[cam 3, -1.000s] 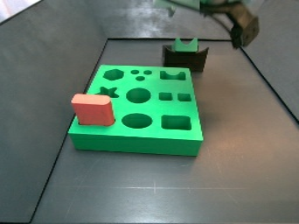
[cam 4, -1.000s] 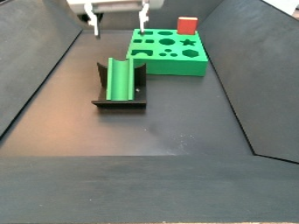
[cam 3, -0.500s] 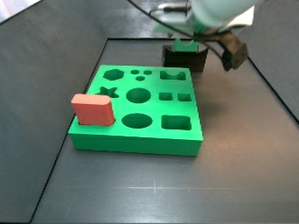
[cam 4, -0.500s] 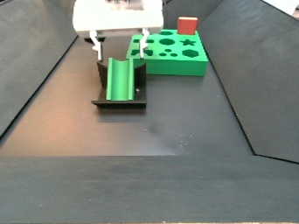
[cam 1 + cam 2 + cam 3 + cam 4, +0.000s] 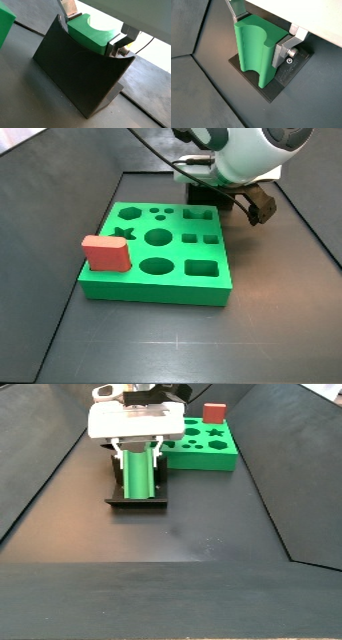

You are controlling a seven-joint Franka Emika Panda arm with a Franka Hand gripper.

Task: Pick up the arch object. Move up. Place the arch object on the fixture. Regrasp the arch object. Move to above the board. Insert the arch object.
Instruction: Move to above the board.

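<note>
Arch object (image 5: 256,52): lies in the fixture (image 5: 77,75); long axis runs along the recess, U-notch facing up.
Fixture position: on the dark floor, just beside the board's (image 5: 158,253) far edge.
Gripper (image 5: 261,31): lowered over the fixture, 2 silver fingers (image 5: 282,51) flanking the arch object's sides; contact cannot be confirmed.
Red block (image 5: 104,254): upright on the board's corner.
</note>
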